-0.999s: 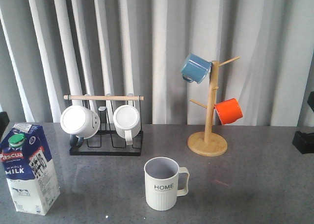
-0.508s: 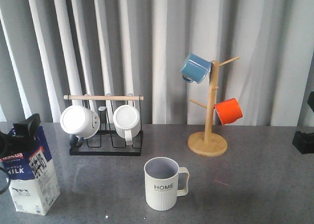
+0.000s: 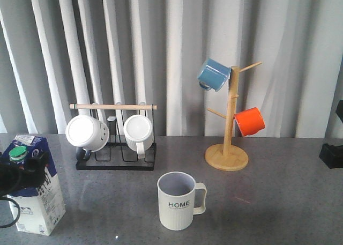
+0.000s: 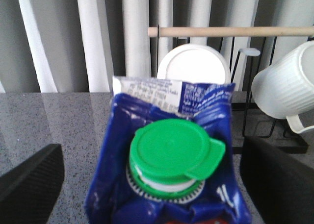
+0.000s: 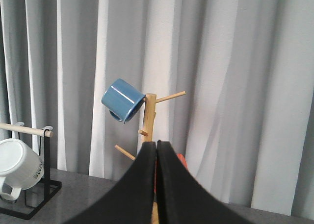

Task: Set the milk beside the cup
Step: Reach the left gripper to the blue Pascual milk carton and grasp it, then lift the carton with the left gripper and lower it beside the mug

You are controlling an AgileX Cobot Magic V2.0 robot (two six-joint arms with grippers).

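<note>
Milk carton upright at near left edge of grey table, green cap on top, blue upper part, white lower part. Left gripper at carton's upper part, dark and partly cut off at picture edge; in left wrist view left gripper spread wide, one black finger on each side of carton, both apart from its walls, nothing clamped. Green cap right between fingers in that view.

Cup with "HOME" lettering upright near middle front of table, handle toward robot's right, well apart from carton. Greyish inside, nothing visible in it.

Black rack with wooden bar behind, between carton and cup left to right, two white mugs lying on their sides on it. Same rack and white mugs in left wrist view just behind carton.

Wooden mug tree on round base at back right of cup, blue mug hung high, orange mug lower on other side. Grey-white curtain across whole back.

Right gripper closed tight in right wrist view, fingers pressed together, holding nothing, pointed toward mug tree and blue mug. Dark part at far right edge of front view, can't tell what.
</note>
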